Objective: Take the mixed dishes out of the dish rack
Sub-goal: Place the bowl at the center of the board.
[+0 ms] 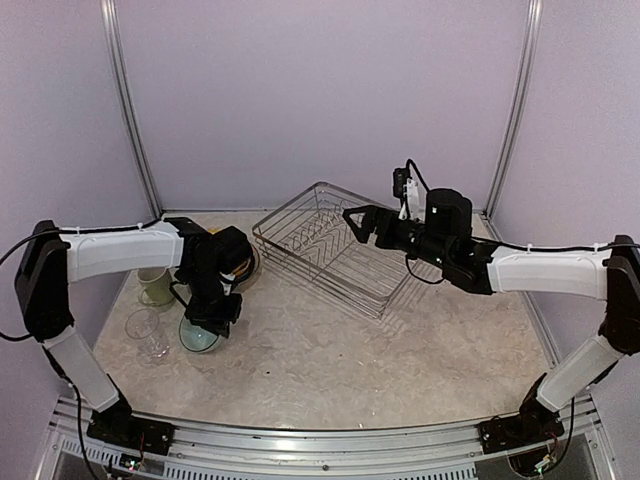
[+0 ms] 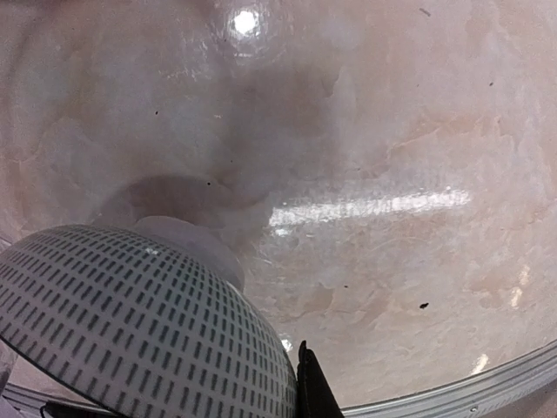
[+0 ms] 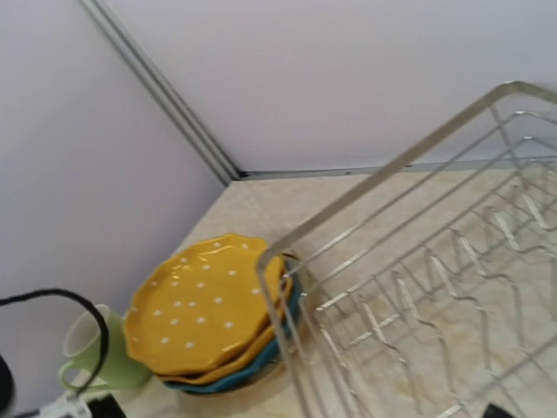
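Note:
My left gripper (image 1: 211, 316) is shut on the rim of the small light-blue bowl (image 1: 203, 337), low over the table at the left. In the left wrist view the bowl's dash-patterned outside (image 2: 130, 331) fills the lower left, with one dark finger (image 2: 315, 392) against it. The dish rack (image 1: 322, 252) stands at the back centre with bare prongs. My right gripper (image 1: 352, 222) hangs open above its far side, holding nothing. Beside the rack's corner (image 3: 277, 261) sits a stack of scalloped plates: a yellow dotted plate (image 3: 204, 305) on top, a blue one (image 3: 261, 366) below.
A pale green mug (image 1: 154, 286) and a clear glass (image 1: 148, 335) stand left of the bowl; the mug (image 3: 94, 350) also shows in the right wrist view. The plate stack (image 1: 243, 262) lies mostly behind my left arm. Walls close the back and sides.

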`<action>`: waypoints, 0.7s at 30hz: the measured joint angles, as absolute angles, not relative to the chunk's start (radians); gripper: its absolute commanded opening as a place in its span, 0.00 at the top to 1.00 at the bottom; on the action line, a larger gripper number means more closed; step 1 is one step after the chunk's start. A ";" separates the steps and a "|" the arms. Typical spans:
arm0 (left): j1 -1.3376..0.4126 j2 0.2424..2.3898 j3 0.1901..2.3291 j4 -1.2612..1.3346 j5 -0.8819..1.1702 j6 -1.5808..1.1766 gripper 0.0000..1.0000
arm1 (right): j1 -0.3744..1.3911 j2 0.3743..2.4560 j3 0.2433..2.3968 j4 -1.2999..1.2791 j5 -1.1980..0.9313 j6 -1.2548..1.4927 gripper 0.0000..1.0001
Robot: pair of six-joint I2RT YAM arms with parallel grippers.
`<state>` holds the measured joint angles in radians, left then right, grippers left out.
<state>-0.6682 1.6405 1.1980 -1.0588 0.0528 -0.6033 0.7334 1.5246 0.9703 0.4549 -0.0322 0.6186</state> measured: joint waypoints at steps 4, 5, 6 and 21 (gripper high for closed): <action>-0.720 1.741 1.203 -1.090 -0.015 -0.621 1.00 | 0.733 1.475 0.956 0.415 0.014 0.593 0.01; -0.729 1.764 1.204 -1.095 -0.029 -0.626 1.00 | 0.733 1.459 0.954 0.404 0.028 0.586 0.01; -0.736 1.782 1.208 -1.099 -0.042 -0.631 1.00 | 0.733 1.447 0.952 0.398 0.038 0.580 0.01; -0.770 1.835 1.228 -1.129 -0.116 -0.655 0.41 | 0.733 1.320 0.902 0.306 0.162 0.524 0.00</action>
